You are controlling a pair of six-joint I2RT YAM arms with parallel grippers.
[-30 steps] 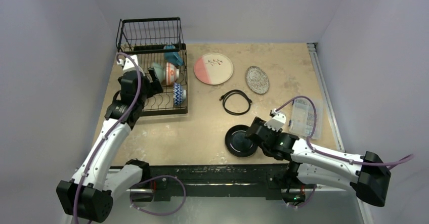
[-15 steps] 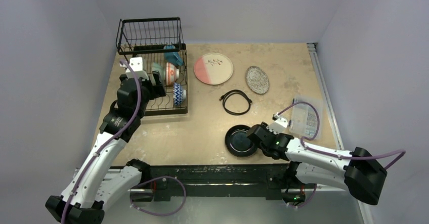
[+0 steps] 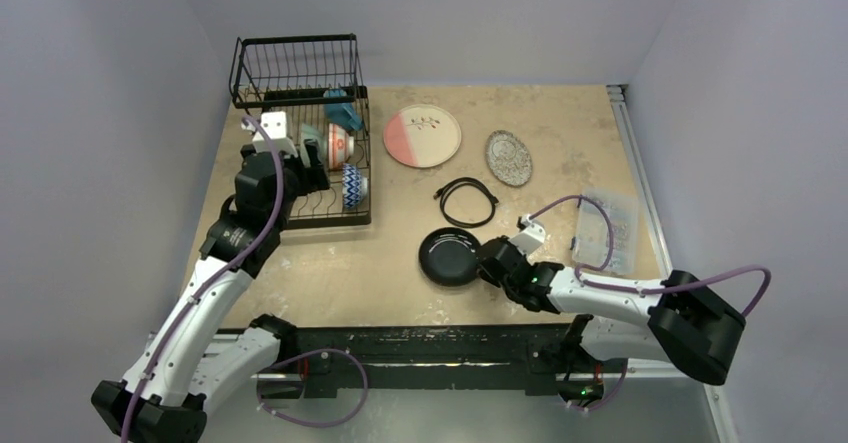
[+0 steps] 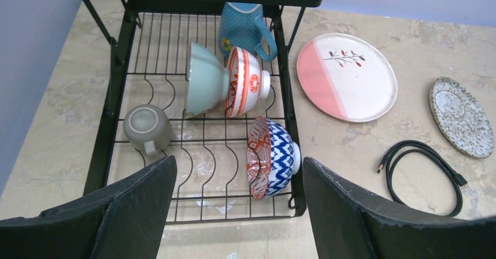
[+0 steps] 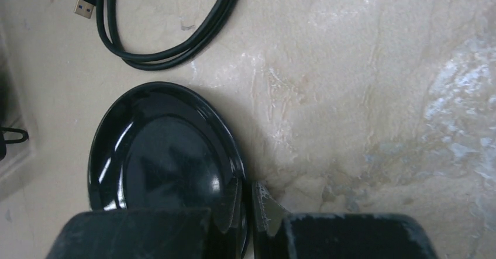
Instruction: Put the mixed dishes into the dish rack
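The black plate (image 3: 449,256) lies on the table in front of the right arm, and my right gripper (image 5: 245,203) is shut on its near right rim (image 5: 237,171), one finger inside and one outside. The dish rack (image 3: 300,153) stands at the far left. On its lower tray are a mint-green bowl (image 4: 205,86), a red-patterned bowl (image 4: 245,89), a blue mug (image 4: 243,31), a small grey cup (image 4: 147,129) and a blue zigzag bowl (image 4: 272,156). My left gripper (image 4: 240,212) hovers open over the rack's front edge, holding nothing. The pink-and-white plate (image 3: 422,135) and speckled plate (image 3: 508,157) lie flat right of the rack.
A black coiled cable (image 3: 468,202) lies just beyond the black plate, close to its far rim (image 5: 158,25). A clear plastic box (image 3: 605,231) sits at the right, near the table's edge rail. The rack's raised basket (image 3: 296,65) stands at the back.
My right gripper pushed the black plate left and away, toward the cable, then closed on its rim. The left arm shifted slightly over the rack, still open.
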